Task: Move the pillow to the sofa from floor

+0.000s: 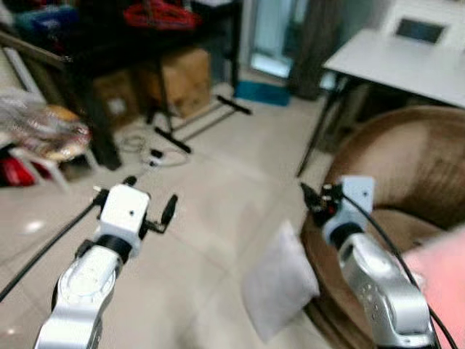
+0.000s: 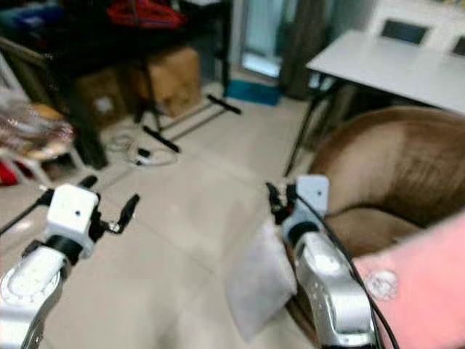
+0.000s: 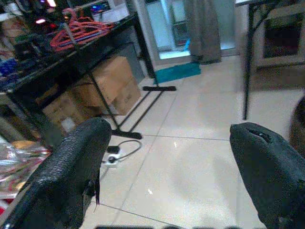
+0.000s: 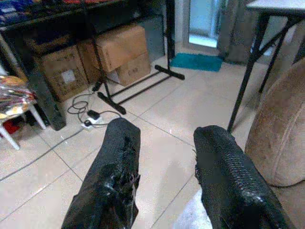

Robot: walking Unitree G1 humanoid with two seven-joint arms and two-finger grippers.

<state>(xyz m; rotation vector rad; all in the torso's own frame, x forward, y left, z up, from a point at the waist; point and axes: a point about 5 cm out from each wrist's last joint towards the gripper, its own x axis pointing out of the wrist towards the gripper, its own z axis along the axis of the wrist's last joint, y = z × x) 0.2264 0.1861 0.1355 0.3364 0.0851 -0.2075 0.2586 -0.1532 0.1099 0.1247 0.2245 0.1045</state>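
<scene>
A pale grey-white pillow stands on edge on the tiled floor, leaning against the front of the brown sofa. My right gripper is raised just above and beyond the pillow's top corner, beside the sofa's arm, its fingers open with nothing between them; a bit of the pillow shows below them. My left gripper is held up over the bare floor to the left, open and holding nothing, well apart from the pillow.
A white table on thin black legs stands behind the sofa. Dark shelving with cardboard boxes, a black stand and cables lie ahead on the left. Something pink sits at the right edge. Open tiled floor lies between the arms.
</scene>
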